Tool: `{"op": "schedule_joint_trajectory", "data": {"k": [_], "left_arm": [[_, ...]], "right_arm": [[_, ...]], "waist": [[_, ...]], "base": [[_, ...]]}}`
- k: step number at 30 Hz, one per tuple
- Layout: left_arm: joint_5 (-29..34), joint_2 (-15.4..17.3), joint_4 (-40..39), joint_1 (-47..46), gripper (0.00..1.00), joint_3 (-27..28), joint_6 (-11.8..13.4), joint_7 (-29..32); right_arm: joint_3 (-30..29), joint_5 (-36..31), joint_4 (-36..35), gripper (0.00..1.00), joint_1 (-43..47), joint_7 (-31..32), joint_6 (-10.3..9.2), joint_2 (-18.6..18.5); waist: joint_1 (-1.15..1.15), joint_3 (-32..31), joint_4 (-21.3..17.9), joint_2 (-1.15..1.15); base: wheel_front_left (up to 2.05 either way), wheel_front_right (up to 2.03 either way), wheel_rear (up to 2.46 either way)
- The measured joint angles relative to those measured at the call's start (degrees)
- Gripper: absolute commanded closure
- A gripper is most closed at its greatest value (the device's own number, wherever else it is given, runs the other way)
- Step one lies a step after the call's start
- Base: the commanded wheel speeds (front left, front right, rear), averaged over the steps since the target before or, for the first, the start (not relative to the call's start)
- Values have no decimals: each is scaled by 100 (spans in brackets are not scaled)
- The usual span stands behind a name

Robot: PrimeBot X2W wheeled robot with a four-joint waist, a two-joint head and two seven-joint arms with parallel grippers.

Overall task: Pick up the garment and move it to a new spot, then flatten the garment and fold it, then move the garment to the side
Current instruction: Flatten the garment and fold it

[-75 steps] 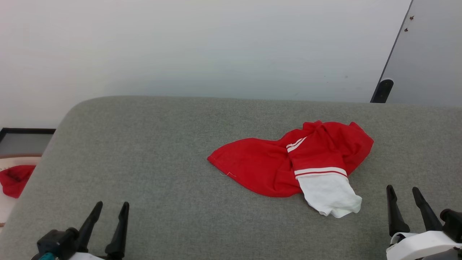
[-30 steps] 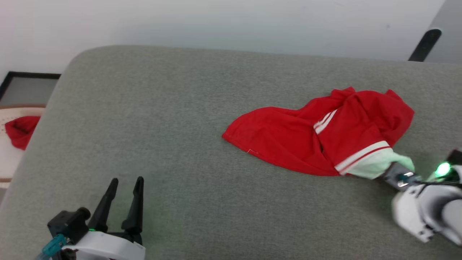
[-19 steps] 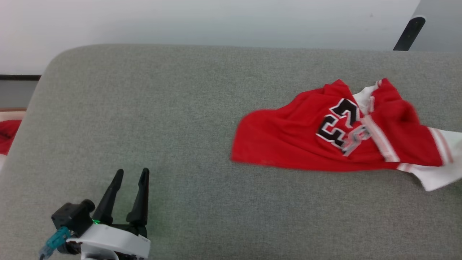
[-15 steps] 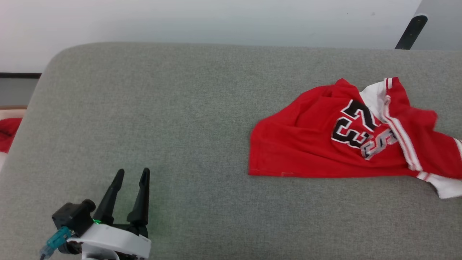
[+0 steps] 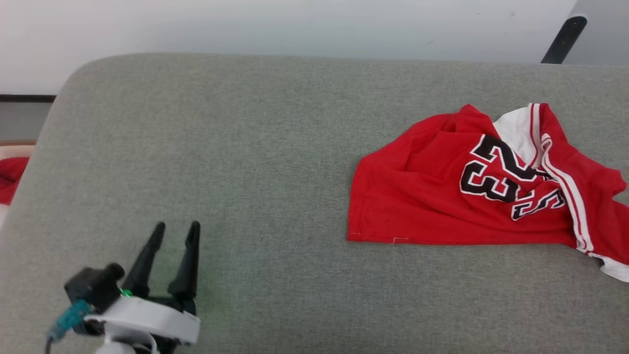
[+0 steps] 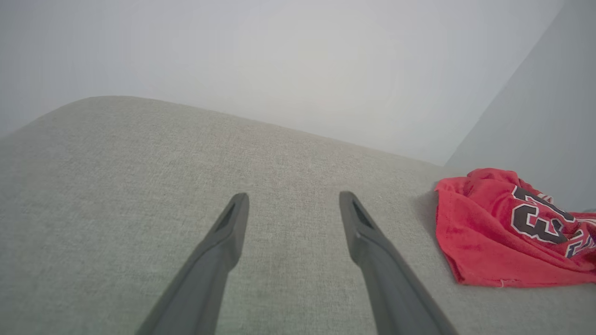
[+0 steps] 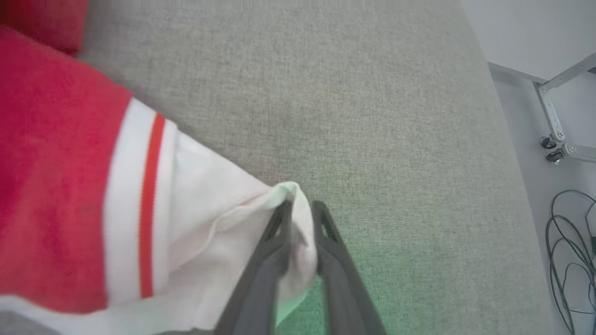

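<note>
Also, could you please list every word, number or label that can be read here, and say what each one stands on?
"23": black numerals outlined in white, on the red jersey-style garment with white panels.
A second dark, white-outlined print beside it, caught in a fold: cannot be read.
No other text is legible.

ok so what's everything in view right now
jersey: one, red, white panels, black 23, crumpled on cushion's right
cushion: one, grey, under the jersey
cloth: one, red, past cushion's left edge
post: one, black, far right behind cushion
cables: one bundle, dark, floor beside cushion
frame: one, pale metal on castors, near cables
left hand: one, dark fingers, open over bare cushion
right hand: one, dark fingers, shut on jersey's white corner
</note>
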Motion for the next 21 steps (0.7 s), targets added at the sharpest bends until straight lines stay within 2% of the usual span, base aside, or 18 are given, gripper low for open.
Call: {"op": "schedule_joint_trajectory", "data": {"k": [5, 10, 13, 16, 18, 21], "left_arm": [[-75, 423, -114, -411, 0, -205, 0, 0], [-241, 1046, -152, -1212, 0, -711, 0, 102], [-375, 1384, -215, -1929, 0, -1185, 0, 428], [-681, 1659, -235, -2761, 0, -1783, 0, 958], [-960, 1803, -183, -3318, 0, -2227, 0, 1384], [-1423, 1902, -4, -4188, 0, -2864, -1, 1962]], "right_arm": [[-598, 233, -127, 0, 9, -510, 0, 398], [-860, 671, -946, 0, 262, -834, 0, 955], [-675, 996, -1808, 0, 516, -967, 0, 1356], [-202, 1246, -2747, 0, 812, -1077, 1, 1689], [-20, 1504, -3197, 0, 920, -1167, -1, 1968], [376, 1560, -3628, 0, 961, -1336, -1, 2199]], "waist": [[0, -19, -164, 0], [0, -19, -448, 0], [0, 10, -680, 0], [0, 70, -954, 0], [0, 131, -1152, 0], [0, 254, -1466, 0]], "base": [[0, 0, 0], [0, 0, 0], [0, 0, 0], [0, 0, 0], [0, 0, 0], [0, 0, 0]]}}
